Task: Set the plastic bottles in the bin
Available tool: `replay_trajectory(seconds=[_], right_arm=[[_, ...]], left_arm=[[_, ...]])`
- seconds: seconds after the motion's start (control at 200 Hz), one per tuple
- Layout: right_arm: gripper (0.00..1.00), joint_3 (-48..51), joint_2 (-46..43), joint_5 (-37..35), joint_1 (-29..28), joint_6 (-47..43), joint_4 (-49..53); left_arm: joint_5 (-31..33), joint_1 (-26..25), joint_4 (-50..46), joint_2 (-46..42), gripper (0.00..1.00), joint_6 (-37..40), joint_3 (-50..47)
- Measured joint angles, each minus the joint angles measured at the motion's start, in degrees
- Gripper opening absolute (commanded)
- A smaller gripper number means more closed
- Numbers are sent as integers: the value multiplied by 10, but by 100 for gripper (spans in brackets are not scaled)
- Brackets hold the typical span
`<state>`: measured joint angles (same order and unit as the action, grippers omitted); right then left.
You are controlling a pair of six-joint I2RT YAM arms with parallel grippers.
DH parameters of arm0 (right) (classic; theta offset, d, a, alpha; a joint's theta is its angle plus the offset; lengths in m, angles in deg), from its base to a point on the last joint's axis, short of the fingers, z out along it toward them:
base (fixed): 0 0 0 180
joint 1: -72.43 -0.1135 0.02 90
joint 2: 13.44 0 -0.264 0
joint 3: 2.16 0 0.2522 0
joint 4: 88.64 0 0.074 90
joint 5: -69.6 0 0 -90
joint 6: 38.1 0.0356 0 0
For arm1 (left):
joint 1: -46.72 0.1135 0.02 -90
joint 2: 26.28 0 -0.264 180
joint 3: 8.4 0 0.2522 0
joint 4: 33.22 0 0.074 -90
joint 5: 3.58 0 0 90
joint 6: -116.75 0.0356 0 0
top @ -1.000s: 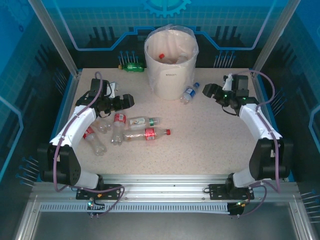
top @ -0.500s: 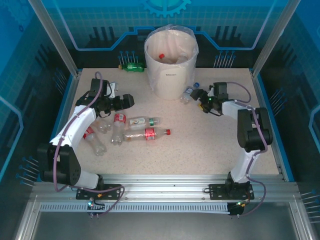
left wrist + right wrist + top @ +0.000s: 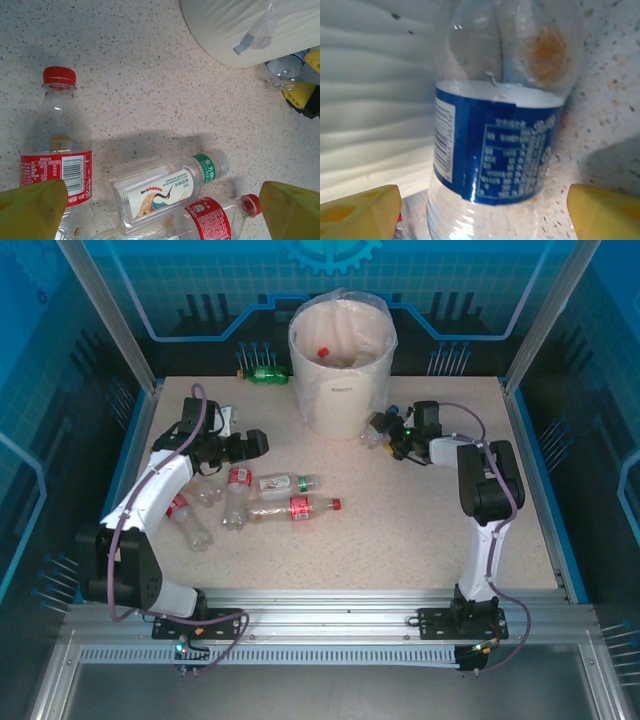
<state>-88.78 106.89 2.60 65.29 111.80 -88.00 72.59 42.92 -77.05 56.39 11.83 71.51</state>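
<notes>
Speckled beige table [image 3: 400, 530], top view: the bin [image 3: 340, 405] stands at upper centre with bottles inside, one red cap showing, and a green bottle [image 3: 265, 374] lies at the far edge to its left. The left gripper [image 3: 255, 443] hangs left of centre, above a cluster of lying bottles: a red-cap bottle [image 3: 237, 495], a white-label bottle [image 3: 287, 482] and a red-label bottle [image 3: 300, 507]. Further clear bottles lie partly under the left arm [image 3: 160, 480]. The right gripper [image 3: 385, 430] is low at the bin's lower right. Right wrist view: a blue-label bottle [image 3: 495, 150] lies at centre frame, just beside the ribbed bin wall at left. The yellow fingers [image 3: 360, 210] sit in the two lower corners, apart from the bottle on either side, so the jaws are spread and not gripping. Left wrist view: the left gripper's fingers [image 3: 32, 210] also occupy the lower corners, wide apart and empty. The red-cap bottle is at left, the white-label bottle at lower centre and the red-label bottle's neck at bottom right. The bin is at upper right, with the blue-label bottle and one yellow finger of the right gripper beside it at the right edge.
</notes>
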Motion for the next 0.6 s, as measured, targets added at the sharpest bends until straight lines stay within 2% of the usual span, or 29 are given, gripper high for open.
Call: replay_trajectory(seconds=[0.21, 0.39, 0.6], right_arm=[[82, -13, 15, 0, -3, 10, -10], [69, -14, 20, -2, -4, 13, -11], [62, -14, 25, -2, -4, 16, -15]], left_arm=[[0, 0, -1, 0, 99, 1, 0], [1, 0, -2, 0, 99, 1, 0], [1, 0, -2, 0, 99, 3, 0]])
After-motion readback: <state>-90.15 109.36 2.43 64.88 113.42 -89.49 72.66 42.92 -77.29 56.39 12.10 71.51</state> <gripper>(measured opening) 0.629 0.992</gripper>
